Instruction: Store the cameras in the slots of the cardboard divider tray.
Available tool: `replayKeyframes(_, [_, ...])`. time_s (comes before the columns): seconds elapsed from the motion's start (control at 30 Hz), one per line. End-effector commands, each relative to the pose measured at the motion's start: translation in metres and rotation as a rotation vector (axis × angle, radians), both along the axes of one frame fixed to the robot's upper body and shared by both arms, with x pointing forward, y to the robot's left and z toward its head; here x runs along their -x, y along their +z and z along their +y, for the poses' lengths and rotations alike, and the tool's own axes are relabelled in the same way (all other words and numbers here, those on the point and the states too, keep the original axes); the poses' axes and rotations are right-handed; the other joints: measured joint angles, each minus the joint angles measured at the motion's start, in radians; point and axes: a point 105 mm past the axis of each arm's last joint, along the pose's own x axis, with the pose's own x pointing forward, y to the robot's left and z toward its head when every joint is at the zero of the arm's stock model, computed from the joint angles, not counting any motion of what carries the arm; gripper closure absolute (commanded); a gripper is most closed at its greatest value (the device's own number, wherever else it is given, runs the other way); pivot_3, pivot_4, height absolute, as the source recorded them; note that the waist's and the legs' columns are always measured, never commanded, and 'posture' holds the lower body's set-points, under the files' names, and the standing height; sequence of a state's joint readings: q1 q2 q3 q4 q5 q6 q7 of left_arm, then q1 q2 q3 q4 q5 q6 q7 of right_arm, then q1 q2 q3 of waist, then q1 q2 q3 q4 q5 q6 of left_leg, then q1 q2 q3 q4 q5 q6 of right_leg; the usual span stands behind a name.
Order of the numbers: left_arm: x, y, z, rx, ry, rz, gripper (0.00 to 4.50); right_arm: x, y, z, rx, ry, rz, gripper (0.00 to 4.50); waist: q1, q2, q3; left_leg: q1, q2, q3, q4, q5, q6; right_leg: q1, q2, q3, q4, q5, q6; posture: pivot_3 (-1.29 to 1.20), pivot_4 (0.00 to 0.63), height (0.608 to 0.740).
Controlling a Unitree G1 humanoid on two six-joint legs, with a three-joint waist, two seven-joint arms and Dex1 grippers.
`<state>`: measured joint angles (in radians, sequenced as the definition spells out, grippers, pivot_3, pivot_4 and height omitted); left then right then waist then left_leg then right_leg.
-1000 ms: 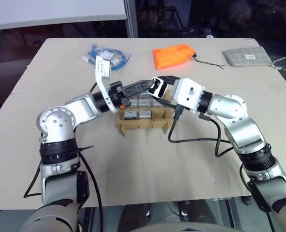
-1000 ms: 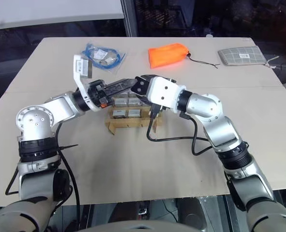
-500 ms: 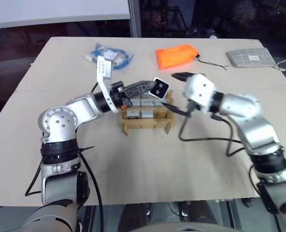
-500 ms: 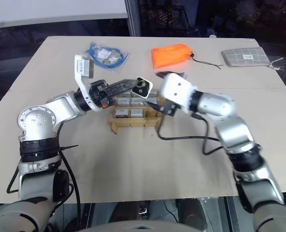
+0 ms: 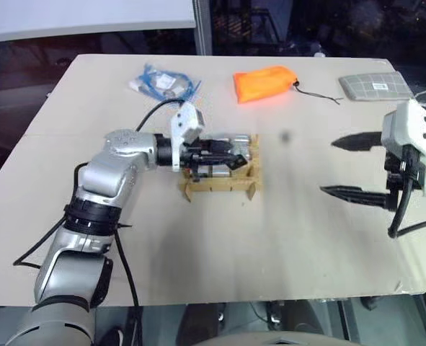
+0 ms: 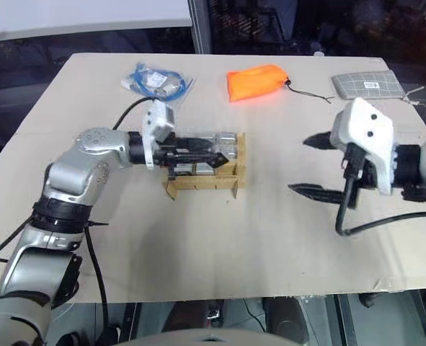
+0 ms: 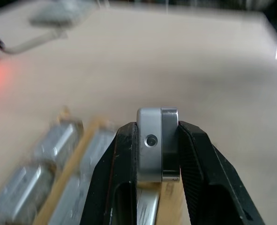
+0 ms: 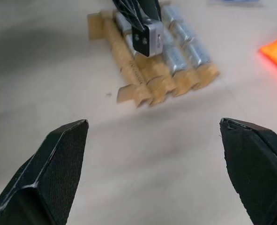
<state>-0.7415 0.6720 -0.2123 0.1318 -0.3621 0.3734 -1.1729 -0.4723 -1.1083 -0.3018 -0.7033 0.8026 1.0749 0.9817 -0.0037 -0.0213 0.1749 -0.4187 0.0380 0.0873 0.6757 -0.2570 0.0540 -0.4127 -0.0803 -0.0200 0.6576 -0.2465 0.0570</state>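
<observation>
The left gripper (image 7: 156, 140) is clamping a camera (image 7: 157, 143) between its fingers, directly over the tray (image 5: 250, 167); the right gripper (image 5: 342, 167) is hanging released, well apart above the bench (image 5: 220, 245). The camera is appearing rigid, smooth and likely slippery, so gripping its flat sides is judged soundest. The left wrist view is exposing a small round detail on it, unreadable from the head views.

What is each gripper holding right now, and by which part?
The left gripper clamps a small silver-grey metal camera by its two side faces, over the cardboard divider tray. The right gripper is open, empty.
</observation>
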Motion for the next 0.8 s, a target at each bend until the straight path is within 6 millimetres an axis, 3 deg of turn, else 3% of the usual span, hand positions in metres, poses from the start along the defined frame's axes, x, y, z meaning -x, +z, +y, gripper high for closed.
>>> replayKeyframes(0.03, [-0.014,0.01,-0.002,-0.135,-0.014,-0.183,3.84,0.008,0.006,0.011,-0.025,0.04,-0.025,0.03,0.001,0.0,0.0,0.0,0.0,0.0,0.0,0.0,0.0,0.0,0.0,0.0,0.0,0.0,0.0,0.0,0.15,0.74])
replayKeyframes(0.23, [-0.02,0.023,-0.029,-0.057,-0.099,-0.191,3.84,0.007,0.008,0.016,-0.052,0.043,-0.041,0.03,0.014,0.0,0.0,-0.003,0.0,-0.002,0.003,-0.001,0.001,-0.001,0.0,-0.002,0.0,0.0,0.0,0.0,0.15,0.74])
replayKeyframes(0.3, [-0.02,0.026,-0.035,-0.036,-0.122,-0.186,3.84,0.007,0.009,0.016,-0.054,0.041,-0.042,0.03,0.016,0.0,0.0,-0.013,0.001,-0.008,0.01,0.001,-0.001,-0.004,0.0,-0.009,0.0,0.0,0.0,0.0,0.15,0.74])
replayKeyframes(0.43, [-0.018,0.028,-0.041,-0.012,-0.152,-0.153,3.84,0.007,0.008,0.016,-0.054,0.034,-0.044,0.03,0.017,0.0,0.0,-0.014,0.0,-0.01,0.011,0.001,-0.001,-0.004,0.0,-0.01,0.0,0.0,0.001,0.0,0.15,0.74])
replayKeyframes(0.57, [-0.012,0.017,-0.034,-0.084,-0.201,-0.121,3.84,0.009,0.007,0.015,-0.057,0.026,-0.043,0.03,0.016,0.0,0.0,-0.014,0.0,-0.011,0.011,0.0,-0.001,-0.004,0.0,-0.011,0.0,0.0,0.0,0.0,0.15,0.74])
replayKeyframes(0.8, [-0.018,0.001,-0.016,-0.208,-0.171,-0.098,3.84,0.007,0.009,0.014,-0.058,0.003,-0.068,0.03,0.017,0.0,0.0,-0.014,0.0,-0.011,0.011,0.0,-0.001,-0.003,0.0,-0.011,0.001,0.0,0.001,0.0,0.15,0.74])
